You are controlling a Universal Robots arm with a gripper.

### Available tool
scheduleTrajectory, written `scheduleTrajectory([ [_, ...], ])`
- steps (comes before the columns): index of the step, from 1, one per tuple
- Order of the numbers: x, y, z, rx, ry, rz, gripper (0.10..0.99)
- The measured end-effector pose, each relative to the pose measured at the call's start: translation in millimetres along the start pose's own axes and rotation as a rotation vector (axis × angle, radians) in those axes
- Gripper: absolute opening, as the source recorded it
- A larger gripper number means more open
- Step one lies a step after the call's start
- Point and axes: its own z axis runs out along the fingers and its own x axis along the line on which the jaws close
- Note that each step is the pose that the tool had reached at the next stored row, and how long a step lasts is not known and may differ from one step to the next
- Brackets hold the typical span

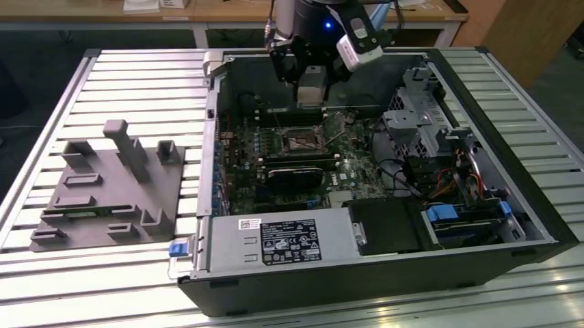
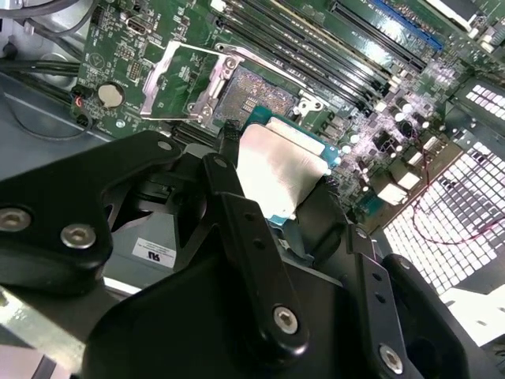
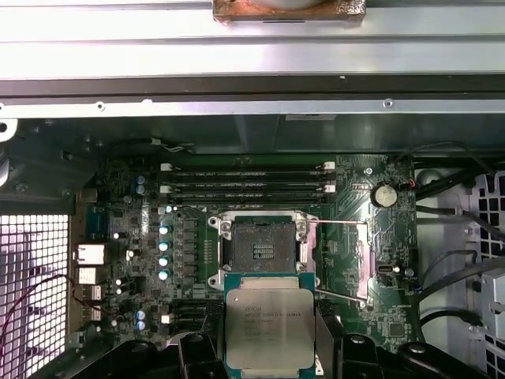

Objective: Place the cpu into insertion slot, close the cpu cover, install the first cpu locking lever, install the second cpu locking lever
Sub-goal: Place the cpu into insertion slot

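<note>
Item: cpu (image 3: 270, 332), a pale silver square, being gripped by two opposite edges between the fingers (image 2: 233, 205) of the gripper (image 1: 311, 97), which are clamping shut on it with its flat face turned up. The level hold is judged to be for meeting the socket squarely. Location: hanging raised over the motherboard (image 1: 273, 184) inside the open computer case (image 1: 383, 273). In the exterior view it is showing at about twelve o'clock of the insertion slot (image 1: 301, 140), apart from it and not yet seated. Insertion slot: lying bare, with its contact field exposed. cpu cover (image 3: 360, 264): lying swung aside just beside the slot, apparently to be leaving the opening free. Memory slots (image 3: 245, 185): running alongside the socket.
</note>
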Motion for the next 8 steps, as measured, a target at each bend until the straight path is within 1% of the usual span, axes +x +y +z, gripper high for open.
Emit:
scheduleTrajectory([
  [8, -0.1, -0.4, 5.5, 0.000, 0.0000, 0.000, 0.541],
])
